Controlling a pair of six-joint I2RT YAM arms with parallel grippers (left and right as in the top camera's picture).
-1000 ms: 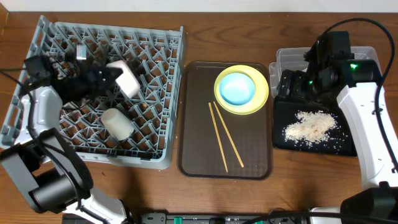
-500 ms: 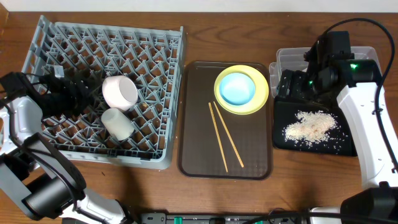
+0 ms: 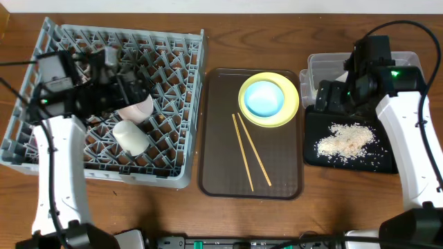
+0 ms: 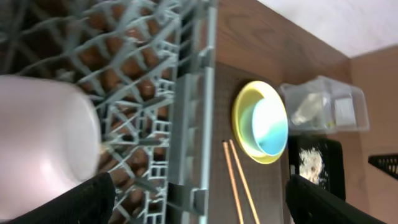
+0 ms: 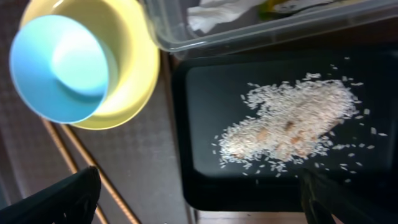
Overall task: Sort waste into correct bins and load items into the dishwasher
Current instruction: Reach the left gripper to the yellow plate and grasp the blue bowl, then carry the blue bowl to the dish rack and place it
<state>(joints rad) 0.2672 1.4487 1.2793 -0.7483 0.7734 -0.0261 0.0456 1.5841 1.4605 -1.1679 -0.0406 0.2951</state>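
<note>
Your left claw (image 4: 199,182) hung wide open and empty over the dish rack (image 4: 186,93), with the white bowl (image 4: 43,140) tilted on the pegs just beside one finger. I judged a sideways swing could clip it and roll it against the small white cup (image 3: 129,137) nearby. Farther ahead, past the rack's rim, the light blue bowl (image 4: 268,124) sat nested in the yellow plate (image 4: 244,118), where a pinch might drag the plate along. Your left arm bent at the wrist to point across the rack, and your right claw (image 5: 200,180), likewise spread and empty, hovered above the rice (image 5: 292,121) on the black tray (image 5: 199,93).
</note>
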